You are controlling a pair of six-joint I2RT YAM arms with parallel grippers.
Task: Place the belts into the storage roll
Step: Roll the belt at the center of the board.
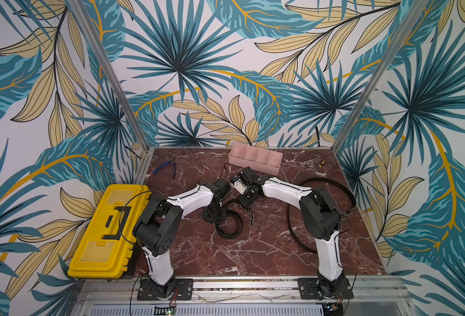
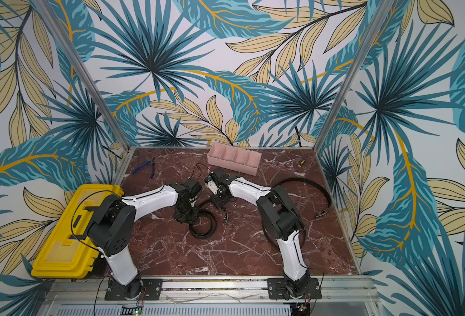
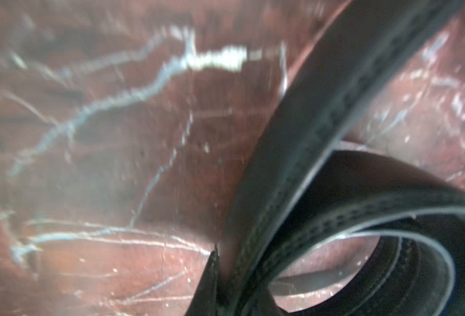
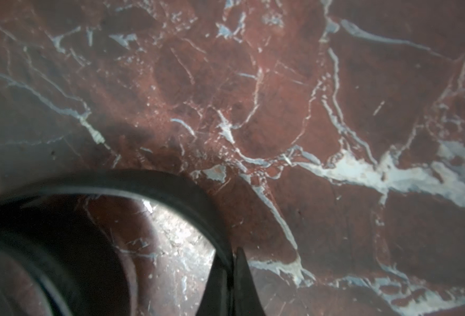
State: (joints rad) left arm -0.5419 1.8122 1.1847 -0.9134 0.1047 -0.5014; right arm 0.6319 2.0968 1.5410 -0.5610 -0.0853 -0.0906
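Tabletop [image 2: 225, 260]: red-brown marble look, white veins. Storage roll [image 2: 234, 167]: pale pink, 4 compartments in a row, at the far edge near centre; nothing seen in the compartments. Coiled belt [image 2: 198, 235]: black, loose coil mid-tabletop, its tail running toward the buckle [image 2: 226, 219]. Loose belt [image 2: 308, 181]: black, wide arc on the right side, partly hidden behind the right arm [image 2: 247, 187]. Left arm [image 2: 149, 198] reaches in, left pincer [image 2: 186, 217] down at the coil's edge. Right pincer [image 2: 218, 203] low, closed on the belt tail. Yellow toolbox [image 2: 61, 240]: lid shut, at the near left corner. Blue-handled pliers [image 2: 146, 165]: far left. Sm. yellow-black item [image 2: 301, 163]: far right, type unclear.
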